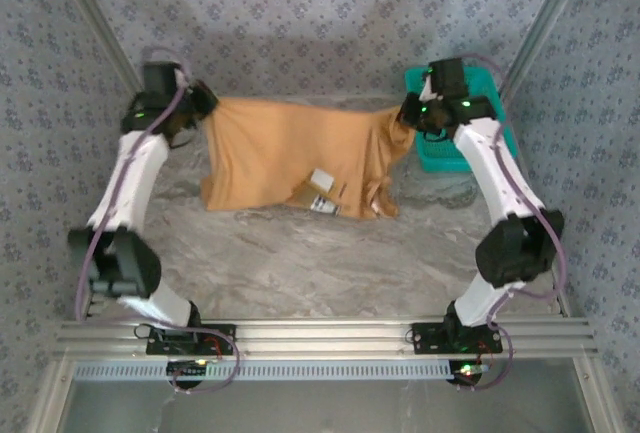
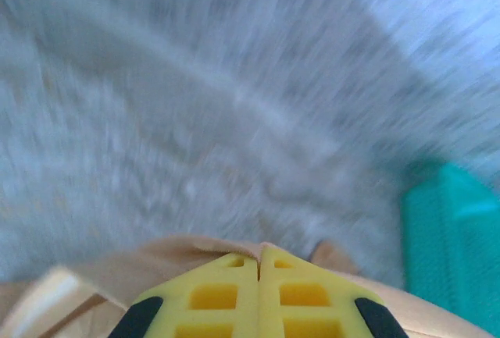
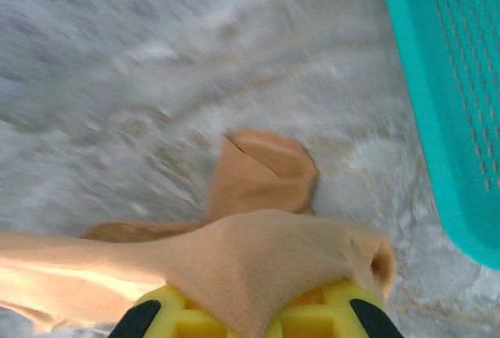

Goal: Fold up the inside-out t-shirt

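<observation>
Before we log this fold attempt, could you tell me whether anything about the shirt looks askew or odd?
The t-shirt hangs between the left gripper and right gripper, both shut on it. Its white label shows on the outside, and its right side is bunched.

— What's the table [image 1: 330, 263] like?
— Grey and marbled, with pale streaks running across it.
— What lies on it?
— A teal mesh basket [image 1: 440, 156] sits flat at the far right corner. Left of it, a tan t-shirt [image 1: 290, 153] spreads across the far middle.
— Flat down?
— Its lower edge, by the white label [image 1: 322, 179], seems to rest on the table. The top edge is raised.
</observation>
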`<state>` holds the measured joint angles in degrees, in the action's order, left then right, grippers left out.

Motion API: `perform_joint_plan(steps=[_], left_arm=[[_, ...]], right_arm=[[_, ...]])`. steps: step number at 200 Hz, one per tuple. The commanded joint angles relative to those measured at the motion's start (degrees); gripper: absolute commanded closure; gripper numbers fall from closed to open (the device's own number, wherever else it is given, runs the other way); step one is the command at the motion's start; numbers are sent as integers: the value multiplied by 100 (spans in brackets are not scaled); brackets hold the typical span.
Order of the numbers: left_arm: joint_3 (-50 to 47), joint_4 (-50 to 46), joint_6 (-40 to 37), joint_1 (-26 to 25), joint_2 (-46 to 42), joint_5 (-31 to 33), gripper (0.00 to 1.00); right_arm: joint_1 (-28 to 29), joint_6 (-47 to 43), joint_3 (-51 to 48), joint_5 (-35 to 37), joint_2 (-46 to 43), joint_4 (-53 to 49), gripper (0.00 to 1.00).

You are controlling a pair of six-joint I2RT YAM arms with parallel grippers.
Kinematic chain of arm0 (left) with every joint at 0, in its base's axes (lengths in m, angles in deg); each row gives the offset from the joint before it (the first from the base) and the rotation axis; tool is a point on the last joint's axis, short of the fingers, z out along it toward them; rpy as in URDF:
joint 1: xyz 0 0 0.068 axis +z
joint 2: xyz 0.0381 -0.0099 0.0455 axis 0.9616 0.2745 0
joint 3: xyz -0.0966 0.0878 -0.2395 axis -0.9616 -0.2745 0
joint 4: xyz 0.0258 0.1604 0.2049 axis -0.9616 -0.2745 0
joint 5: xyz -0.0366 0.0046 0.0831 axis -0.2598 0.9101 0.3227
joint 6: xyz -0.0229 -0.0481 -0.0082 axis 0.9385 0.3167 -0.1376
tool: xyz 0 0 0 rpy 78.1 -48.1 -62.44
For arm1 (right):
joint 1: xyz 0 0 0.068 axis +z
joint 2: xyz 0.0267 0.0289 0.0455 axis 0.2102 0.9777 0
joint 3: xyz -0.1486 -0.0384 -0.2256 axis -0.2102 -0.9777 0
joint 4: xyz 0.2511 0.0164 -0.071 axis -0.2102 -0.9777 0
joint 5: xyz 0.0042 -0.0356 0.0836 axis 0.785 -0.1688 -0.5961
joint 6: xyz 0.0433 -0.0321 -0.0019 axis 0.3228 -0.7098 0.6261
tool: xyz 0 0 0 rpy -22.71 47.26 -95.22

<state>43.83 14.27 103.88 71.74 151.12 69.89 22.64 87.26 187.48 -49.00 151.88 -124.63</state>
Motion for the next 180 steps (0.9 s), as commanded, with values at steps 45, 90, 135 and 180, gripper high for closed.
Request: perform_joint_plan(steps=[45,90,135,180], left_arm=[[-157,-70,-175,328,-2474,353,100],[89,-392,-322,330,-3114,353,100],[176,-411,-493,332,-3030,471,100],[-395,47,-494,361,-1886,439,100]], right_arm=[[82,97,248,-1127,-2013,471,100],[81,417,323,-1357,-2582,8,100],[-38,263,743,-1080,-2599,-284,100],[-264,152,867,-1036,-1448,66,100]])
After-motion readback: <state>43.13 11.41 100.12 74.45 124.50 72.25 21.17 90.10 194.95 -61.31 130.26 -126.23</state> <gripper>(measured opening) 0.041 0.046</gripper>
